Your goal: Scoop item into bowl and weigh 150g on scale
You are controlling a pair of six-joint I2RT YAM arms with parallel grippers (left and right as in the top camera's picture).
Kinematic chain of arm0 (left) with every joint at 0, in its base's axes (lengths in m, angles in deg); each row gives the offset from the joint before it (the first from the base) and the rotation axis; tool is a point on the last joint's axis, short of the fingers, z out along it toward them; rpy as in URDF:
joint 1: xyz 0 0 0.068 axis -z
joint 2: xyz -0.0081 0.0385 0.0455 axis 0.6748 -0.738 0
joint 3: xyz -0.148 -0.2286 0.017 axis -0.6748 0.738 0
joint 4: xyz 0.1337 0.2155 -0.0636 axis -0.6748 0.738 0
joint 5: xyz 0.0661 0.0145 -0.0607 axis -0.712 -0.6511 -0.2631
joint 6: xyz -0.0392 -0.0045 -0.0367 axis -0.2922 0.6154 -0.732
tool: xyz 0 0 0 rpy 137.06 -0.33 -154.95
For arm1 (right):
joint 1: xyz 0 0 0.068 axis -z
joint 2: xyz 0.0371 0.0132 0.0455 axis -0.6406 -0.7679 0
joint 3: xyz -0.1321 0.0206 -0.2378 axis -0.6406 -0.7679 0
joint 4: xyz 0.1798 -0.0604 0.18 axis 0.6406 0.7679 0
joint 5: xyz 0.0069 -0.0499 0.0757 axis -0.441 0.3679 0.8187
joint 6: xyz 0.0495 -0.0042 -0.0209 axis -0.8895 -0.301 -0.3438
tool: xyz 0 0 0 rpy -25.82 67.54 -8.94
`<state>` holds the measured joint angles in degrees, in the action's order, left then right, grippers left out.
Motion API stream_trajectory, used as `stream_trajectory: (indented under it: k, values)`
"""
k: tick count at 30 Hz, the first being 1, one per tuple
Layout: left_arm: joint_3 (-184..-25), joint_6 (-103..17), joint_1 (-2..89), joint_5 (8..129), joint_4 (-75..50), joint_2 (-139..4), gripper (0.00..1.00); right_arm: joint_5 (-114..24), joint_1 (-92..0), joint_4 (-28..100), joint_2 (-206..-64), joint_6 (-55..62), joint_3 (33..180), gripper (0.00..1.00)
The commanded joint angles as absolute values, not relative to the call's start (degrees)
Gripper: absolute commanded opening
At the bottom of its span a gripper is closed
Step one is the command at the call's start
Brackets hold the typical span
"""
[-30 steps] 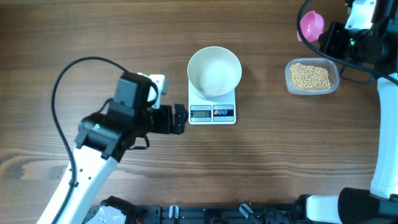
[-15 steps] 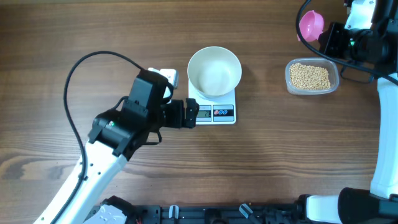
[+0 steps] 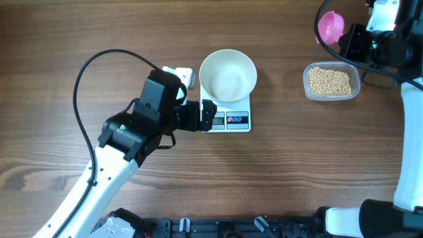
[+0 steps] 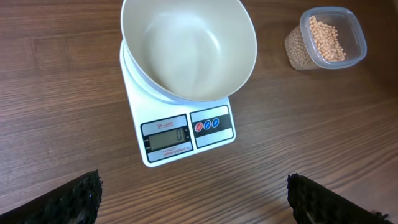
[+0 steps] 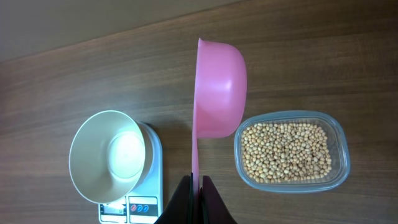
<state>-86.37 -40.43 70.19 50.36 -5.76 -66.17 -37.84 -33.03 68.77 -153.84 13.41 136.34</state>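
Pre-scoop stage, by the look of it. Deep white round bowl empty, seated on small white square scale, display at zero. Tan beans all in clear plastic tub on wooden surface, well apart from scale. Left hand spread wide, empty, at scale's left front corner. Right hand clamped on pink plastic scoop, raised near tub. Next, likely: dip into beans, carry level to bowl.

Bright, even light, faint soft shadows, mild sheen inside bowl, sharp focus
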Motion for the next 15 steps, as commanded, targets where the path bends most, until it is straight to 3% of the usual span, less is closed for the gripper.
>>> stream_trajectory:
  k: [1,15]
  values:
    - [-87.5,-40.1,70.5,53.2,-6.1,-66.4,1.00,-38.4,-33.2,68.5,-154.1,14.6,136.6,0.04]
    - [-87.5,-40.1,70.5,52.9,-3.5,-66.4,1.00,-38.4,-33.2,70.6,-154.1,14.7,136.6,0.04]
